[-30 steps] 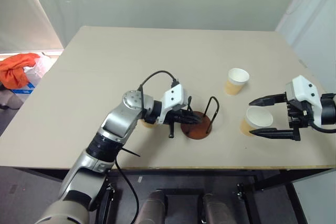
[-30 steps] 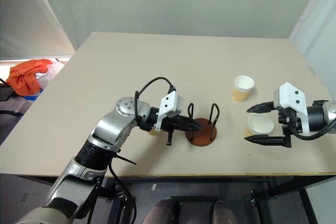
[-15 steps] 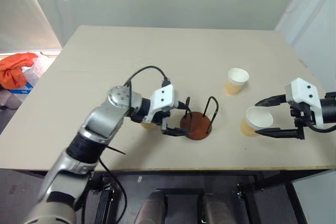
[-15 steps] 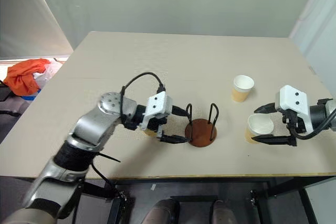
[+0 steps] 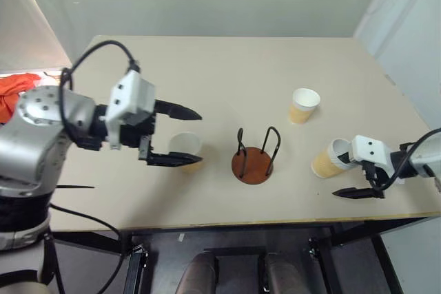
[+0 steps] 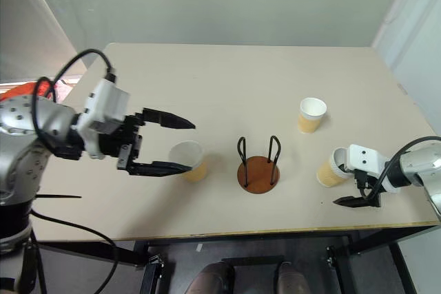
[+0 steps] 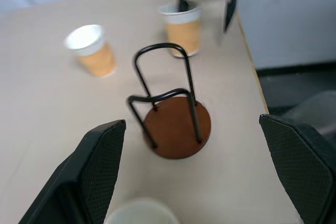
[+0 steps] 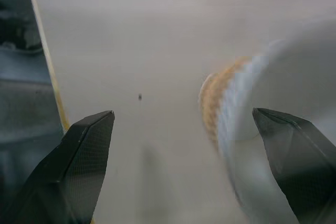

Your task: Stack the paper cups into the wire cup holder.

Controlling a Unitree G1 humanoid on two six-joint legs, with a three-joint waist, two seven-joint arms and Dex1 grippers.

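The wire cup holder [image 5: 253, 161], black loops on a reddish-brown disc, stands near the table's middle with nothing in it. One paper cup [image 5: 186, 149] stands upright just left of it. My left gripper [image 5: 198, 138] hovers open above and to the left of that cup, fingers wide apart and pointing toward the holder. A second paper cup [image 5: 303, 105] stands upright behind and right of the holder. A third paper cup [image 5: 325, 162] near the front right leans over. My right gripper [image 5: 340, 172] is open astride its wall, with one finger inside the cup [image 8: 247, 103] and the other outside.
The beige table [image 5: 207, 67] ends in a front edge just below both grippers. An orange cloth [image 5: 10, 91] lies off the table to the far left. A pale wall runs along the right side.
My left gripper has opened and drawn back left and up, away from the holder. My right gripper has sunk lower astride the wall of the front-right cup, which now leans. The camera view has shifted too.
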